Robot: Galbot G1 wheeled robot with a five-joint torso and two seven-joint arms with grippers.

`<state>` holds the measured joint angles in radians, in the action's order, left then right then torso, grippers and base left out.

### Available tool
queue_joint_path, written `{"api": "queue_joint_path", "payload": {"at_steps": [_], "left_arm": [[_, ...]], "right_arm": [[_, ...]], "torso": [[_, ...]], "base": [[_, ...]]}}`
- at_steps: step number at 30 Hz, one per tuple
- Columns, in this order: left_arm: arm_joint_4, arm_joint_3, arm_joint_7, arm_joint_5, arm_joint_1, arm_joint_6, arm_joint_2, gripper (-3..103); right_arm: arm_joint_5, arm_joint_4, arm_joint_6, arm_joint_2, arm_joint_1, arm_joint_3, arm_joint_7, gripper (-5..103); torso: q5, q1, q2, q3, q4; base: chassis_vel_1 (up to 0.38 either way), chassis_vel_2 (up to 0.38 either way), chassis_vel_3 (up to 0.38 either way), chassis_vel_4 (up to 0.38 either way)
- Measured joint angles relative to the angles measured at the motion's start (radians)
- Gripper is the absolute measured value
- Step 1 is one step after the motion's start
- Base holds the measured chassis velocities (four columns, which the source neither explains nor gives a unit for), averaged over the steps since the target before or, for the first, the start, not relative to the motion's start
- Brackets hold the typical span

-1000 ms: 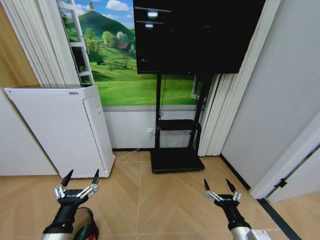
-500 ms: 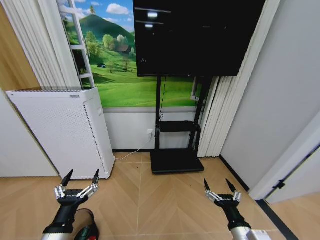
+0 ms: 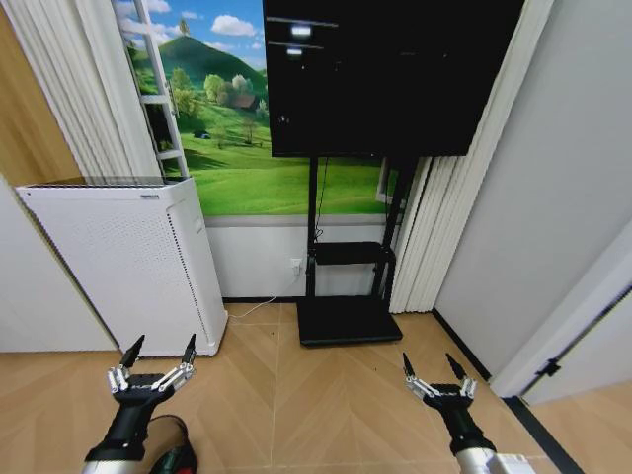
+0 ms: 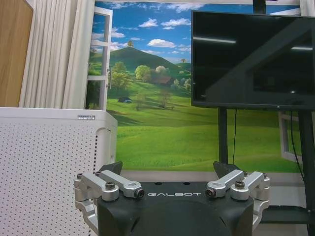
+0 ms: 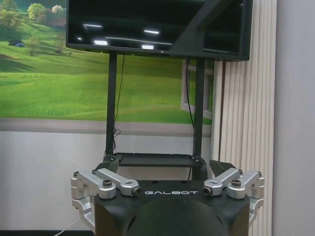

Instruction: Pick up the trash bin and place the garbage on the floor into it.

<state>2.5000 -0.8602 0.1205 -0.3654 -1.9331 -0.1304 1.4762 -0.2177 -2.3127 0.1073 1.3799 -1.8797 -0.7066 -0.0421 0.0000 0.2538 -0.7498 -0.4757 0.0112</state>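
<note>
Both claws hang low in front of us over the wooden floor, fingers spread wide and holding nothing — the left gripper point(image 3: 156, 354) ahead of our left side, the right gripper point(image 3: 434, 369) ahead of our right. We face a wall, not the work: a tall white perforated appliance point(image 3: 128, 259) stands on the left, a black television on a stand point(image 3: 380, 74) fills the middle, and pale curtains point(image 3: 439, 227) hang on the right. Neither the trash bin nor the garbage is anywhere before us, so we cannot say where they lie. Something dark with a green patch point(image 3: 176, 458) sits on the floor just beside the left arm, too cut off to identify.

We judge the step in hand to be searching. To do it well, we should turn slowly, keep both arms tucked low and clear of the appliance and stand, and tilt our gaze toward the floor — where a small mesh bin would sit.
</note>
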Motion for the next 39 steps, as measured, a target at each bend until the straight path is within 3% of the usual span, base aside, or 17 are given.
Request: {"api": "queue_joint_path", "payload": {"at_steps": [10,39], "left_arm": [[0.000,0.000,0.000,0.000,0.000,0.000,0.000,100],[0.000,0.000,0.000,0.000,0.000,0.000,0.000,100]], "right_arm": [[0.000,0.000,0.000,0.000,0.000,0.000,0.000,100],[0.000,0.000,0.000,0.000,0.000,0.000,0.000,100]], "torso": [[0.0000,0.011,-0.027,-0.016,0.0000],[0.0000,0.008,-0.019,-0.011,0.0000]], "base": [[0.000,0.000,0.000,0.000],[0.000,0.000,0.000,0.000]]}}
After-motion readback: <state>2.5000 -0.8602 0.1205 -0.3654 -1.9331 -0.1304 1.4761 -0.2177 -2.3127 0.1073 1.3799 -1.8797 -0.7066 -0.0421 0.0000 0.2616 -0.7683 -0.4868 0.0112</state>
